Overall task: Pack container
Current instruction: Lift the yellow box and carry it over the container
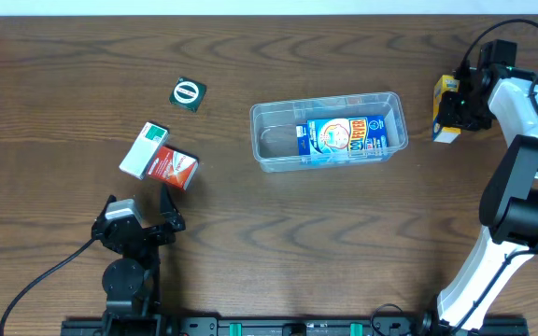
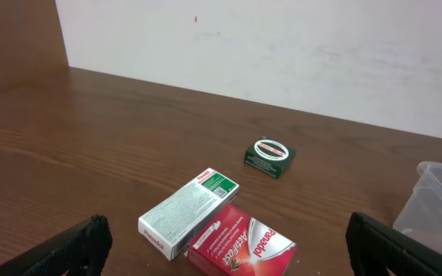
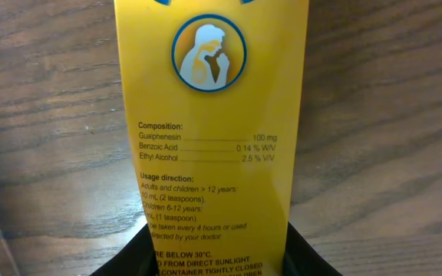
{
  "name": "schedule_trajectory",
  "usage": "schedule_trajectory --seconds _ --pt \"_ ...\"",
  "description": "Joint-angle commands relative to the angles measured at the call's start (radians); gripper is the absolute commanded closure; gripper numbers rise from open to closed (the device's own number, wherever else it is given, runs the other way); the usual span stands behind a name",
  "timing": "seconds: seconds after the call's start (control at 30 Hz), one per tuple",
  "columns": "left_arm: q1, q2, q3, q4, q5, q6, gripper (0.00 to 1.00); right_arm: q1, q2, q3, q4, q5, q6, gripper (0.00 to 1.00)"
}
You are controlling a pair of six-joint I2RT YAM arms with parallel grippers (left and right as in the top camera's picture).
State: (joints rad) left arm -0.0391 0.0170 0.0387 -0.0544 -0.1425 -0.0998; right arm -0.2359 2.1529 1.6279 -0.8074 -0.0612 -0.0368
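Note:
The clear plastic container (image 1: 330,131) sits at the table's middle right with a blue box (image 1: 342,138) lying inside; its corner shows in the left wrist view (image 2: 440,199). My right gripper (image 1: 456,105) is shut on a yellow medicine box (image 1: 445,107) to the right of the container; in the right wrist view the yellow box (image 3: 213,130) fills the space between the fingers (image 3: 215,257). My left gripper (image 1: 157,219) is open and empty (image 2: 221,245), just in front of a red Panadol box (image 1: 173,168) (image 2: 244,247).
A white and green box (image 1: 144,149) (image 2: 189,211) lies against the red box. A small dark green box (image 1: 188,94) (image 2: 269,156) lies farther back on the left. A white wall backs the table in the left wrist view.

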Motion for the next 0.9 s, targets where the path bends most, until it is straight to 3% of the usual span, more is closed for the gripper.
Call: schedule_trajectory --seconds 0.0,0.17,0.43,0.67,0.87 --pt "0.005 0.001 -0.021 -0.033 -0.024 0.013 0.02 -0.007 -0.015 0.026 -0.011 0.034 0.009 0.7" --pt "0.005 0.001 -0.021 -0.033 -0.024 0.013 0.02 -0.002 -0.076 0.102 -0.072 0.018 -0.064 0.67" --pt "0.005 0.001 -0.021 -0.032 -0.024 0.013 0.02 0.072 -0.224 0.208 -0.166 -0.15 -0.307 0.64" --pt "0.005 0.001 -0.021 -0.033 -0.024 0.013 0.02 0.259 -0.32 0.208 -0.192 -0.19 -0.552 0.62" --pt "0.005 0.001 -0.021 -0.033 -0.024 0.013 0.02 0.435 -0.318 0.208 -0.233 -0.19 -0.639 0.62"
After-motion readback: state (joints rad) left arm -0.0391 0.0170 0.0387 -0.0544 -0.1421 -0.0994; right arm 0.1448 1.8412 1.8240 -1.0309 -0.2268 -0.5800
